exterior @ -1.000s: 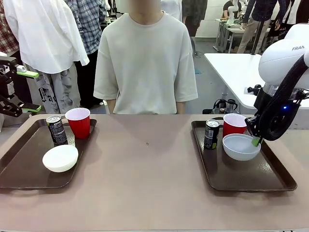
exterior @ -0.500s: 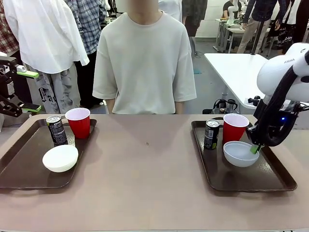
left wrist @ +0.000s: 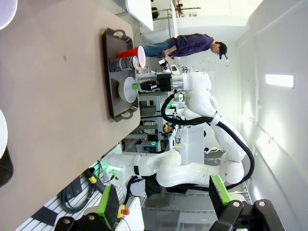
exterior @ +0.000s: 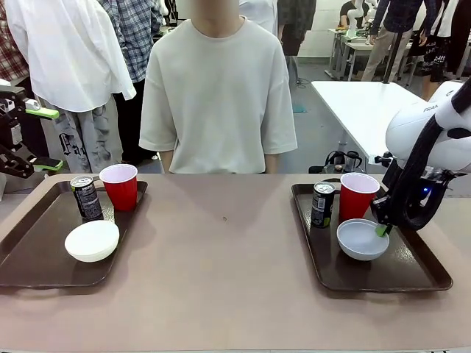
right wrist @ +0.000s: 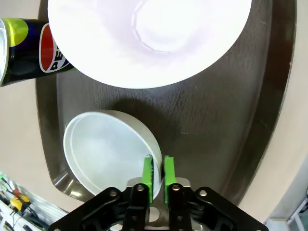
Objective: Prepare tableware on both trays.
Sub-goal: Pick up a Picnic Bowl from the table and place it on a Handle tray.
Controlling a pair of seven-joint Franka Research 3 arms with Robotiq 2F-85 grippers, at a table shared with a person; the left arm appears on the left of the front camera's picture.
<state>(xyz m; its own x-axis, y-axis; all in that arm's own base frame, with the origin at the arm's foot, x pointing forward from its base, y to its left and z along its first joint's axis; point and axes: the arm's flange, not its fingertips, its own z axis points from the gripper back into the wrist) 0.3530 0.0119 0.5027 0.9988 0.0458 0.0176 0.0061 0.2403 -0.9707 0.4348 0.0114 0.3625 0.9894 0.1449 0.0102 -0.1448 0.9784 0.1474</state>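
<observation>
Left gripper [exterior: 29,140] spread wide off the table's left edge, the left tray [exterior: 29,257] carrying can [exterior: 87,197], cup [exterior: 120,186] and white bowl [exterior: 92,240], while on the right tray [exterior: 412,276] the right gripper [exterior: 382,230] pinches the grey-blue bowl's [exterior: 360,239] rim beside its can [exterior: 322,204] and cup [exterior: 358,195].

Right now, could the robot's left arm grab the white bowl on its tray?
Probably yes. The left gripper hangs open above the far corner of the left tray, and the white bowl sits uncovered at the front. The can and red cup stand behind it, not over it.
</observation>
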